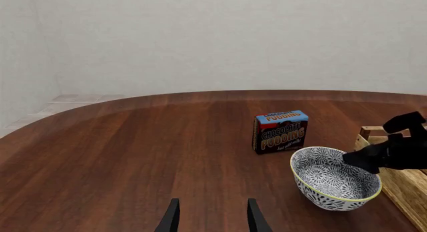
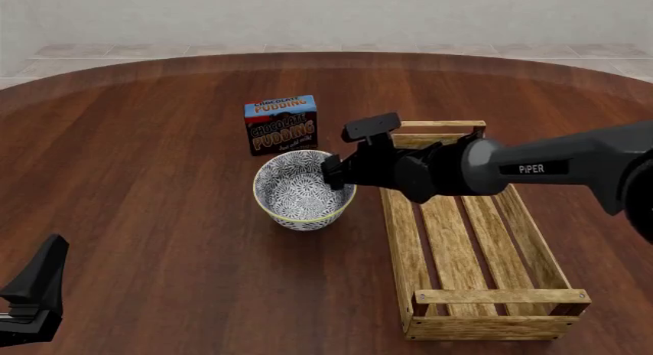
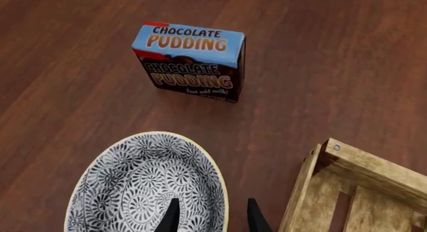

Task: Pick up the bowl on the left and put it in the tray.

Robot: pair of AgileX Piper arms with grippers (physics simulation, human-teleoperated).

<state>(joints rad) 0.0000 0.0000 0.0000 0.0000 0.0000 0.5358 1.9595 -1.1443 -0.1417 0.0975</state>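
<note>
My right pincer (image 2: pixel 335 174) straddles the near-tray rim of the bowl (image 2: pixel 296 194) at mid-frame, fingers slightly apart, apparently not yet clamped. I should close squarely on the rim, lift straight, then carry it right over the tray (image 2: pixel 400 240). My left pincer (image 1: pixel 210 217) hangs open, empty.

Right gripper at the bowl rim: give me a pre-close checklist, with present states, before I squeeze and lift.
1. Right gripper open: ok.
2. Fingers straddle the bowl rim, one inside, one outside: ok.
3. Depth of fingers on the rim: cannot tell.
4. Tray holds nothing where the bowl would land: ok.
5. Pudding box apart from bowl: ok.
6. Left gripper away from the bowl: ok.
</note>
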